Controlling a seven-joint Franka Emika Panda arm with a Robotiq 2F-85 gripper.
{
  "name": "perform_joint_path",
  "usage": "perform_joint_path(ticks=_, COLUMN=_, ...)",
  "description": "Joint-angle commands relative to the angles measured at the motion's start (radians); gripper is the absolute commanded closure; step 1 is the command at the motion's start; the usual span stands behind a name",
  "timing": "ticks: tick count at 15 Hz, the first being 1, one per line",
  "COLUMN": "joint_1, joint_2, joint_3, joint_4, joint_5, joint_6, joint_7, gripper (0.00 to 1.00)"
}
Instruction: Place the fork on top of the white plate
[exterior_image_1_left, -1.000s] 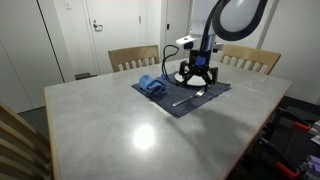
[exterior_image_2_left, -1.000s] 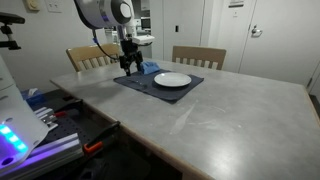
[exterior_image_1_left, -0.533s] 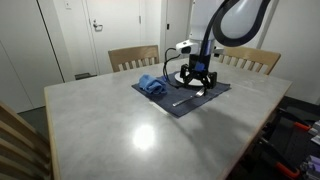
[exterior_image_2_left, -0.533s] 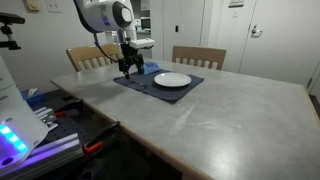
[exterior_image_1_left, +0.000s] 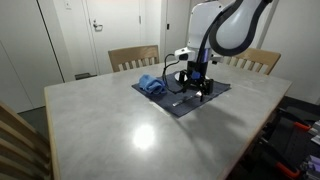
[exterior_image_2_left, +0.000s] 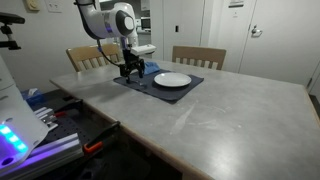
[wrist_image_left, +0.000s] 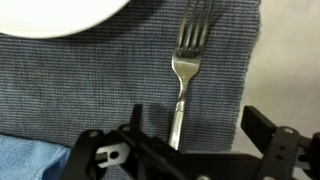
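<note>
A silver fork (wrist_image_left: 182, 62) lies flat on a dark grey-blue placemat (wrist_image_left: 90, 80), tines pointing away from the wrist camera. The white plate (wrist_image_left: 60, 15) is at the wrist view's top left, and beside the arm in an exterior view (exterior_image_2_left: 172, 80). My gripper (wrist_image_left: 200, 120) is open and low over the mat, one finger on each side of the fork's handle, not touching it. It shows low over the mat in both exterior views (exterior_image_1_left: 196, 88) (exterior_image_2_left: 133, 72), where the fork is small but visible.
A crumpled blue cloth (exterior_image_1_left: 152, 85) lies on the mat's edge beside the gripper. The mat (exterior_image_2_left: 150, 88) sits at the far side of a grey table (exterior_image_1_left: 120, 125). Wooden chairs (exterior_image_1_left: 133, 58) (exterior_image_1_left: 250, 60) stand behind the table.
The gripper has come down toward the mat and now straddles the fork handle. The fork, plate and cloth have not moved.
</note>
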Motion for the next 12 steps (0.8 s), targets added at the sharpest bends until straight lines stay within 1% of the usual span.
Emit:
perform_joint_path(ticks=1, joint_1=-0.030, joint_2=0.048, joint_3=0.012, joint_4=0.024, joint_5=-0.016, joint_6=0.034, joint_7=0.040, gripper=0.06)
perform_joint_path(ticks=3, joint_1=-0.032, joint_2=0.057, joint_3=0.011, joint_4=0.026, joint_5=-0.020, joint_6=0.036, joint_7=0.057, gripper=0.10)
perform_joint_path(ticks=5, joint_1=-0.033, joint_2=0.063, joint_3=0.010, joint_4=0.029, joint_5=-0.023, joint_6=0.038, joint_7=0.070, gripper=0.11)
perform_joint_path(ticks=6, joint_1=-0.035, joint_2=0.065, joint_3=0.012, joint_4=0.029, joint_5=-0.022, joint_6=0.040, joint_7=0.076, gripper=0.19)
perform_joint_path(ticks=7, joint_1=-0.035, joint_2=0.065, joint_3=0.011, joint_4=0.030, joint_5=-0.024, joint_6=0.040, joint_7=0.080, gripper=0.25)
perform_joint_path(ticks=8, joint_1=-0.036, joint_2=0.062, joint_3=0.013, joint_4=0.032, joint_5=-0.023, joint_6=0.041, joint_7=0.084, gripper=0.36)
perform_joint_path(ticks=9, joint_1=-0.037, joint_2=0.061, joint_3=0.014, joint_4=0.034, joint_5=-0.024, joint_6=0.041, joint_7=0.084, gripper=0.34)
perform_joint_path(ticks=10, joint_1=-0.037, joint_2=0.059, joint_3=0.014, joint_4=0.035, joint_5=-0.024, joint_6=0.041, joint_7=0.085, gripper=0.35)
perform_joint_path(ticks=11, joint_1=-0.041, joint_2=0.058, joint_3=0.017, joint_4=0.033, joint_5=-0.024, joint_6=0.041, joint_7=0.081, gripper=0.33)
perform_joint_path(ticks=12, joint_1=-0.053, joint_2=0.057, joint_3=0.030, joint_4=0.032, joint_5=-0.017, joint_6=0.039, joint_7=0.060, gripper=0.16)
